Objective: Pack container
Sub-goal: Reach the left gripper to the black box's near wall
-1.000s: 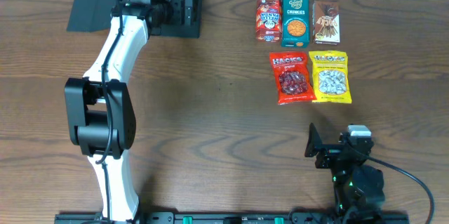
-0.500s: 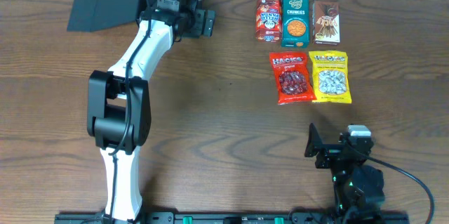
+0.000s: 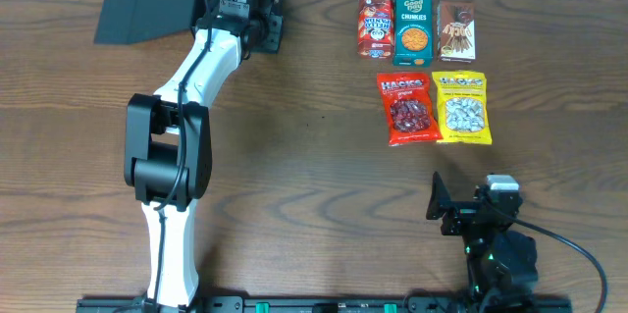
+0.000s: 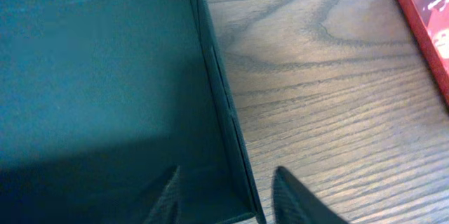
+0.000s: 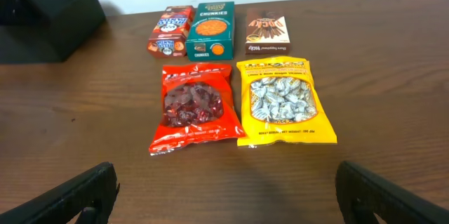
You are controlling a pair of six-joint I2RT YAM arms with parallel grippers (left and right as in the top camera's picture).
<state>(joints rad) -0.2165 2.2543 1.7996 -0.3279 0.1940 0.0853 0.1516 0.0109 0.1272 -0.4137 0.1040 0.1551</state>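
Currently, left gripper (image 4: 226,182): partly open, nothing held
container (image 4: 105,76): side wall between the left fingers
right gripper (image 5: 224,182): wide open, empty
snack packets (image 5: 193,104): ahead of it

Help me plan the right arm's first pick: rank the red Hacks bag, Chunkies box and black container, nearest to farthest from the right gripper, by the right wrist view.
1. red Hacks bag, just ahead of the right gripper.
2. Chunkies box, back row.
3. black container, far left.
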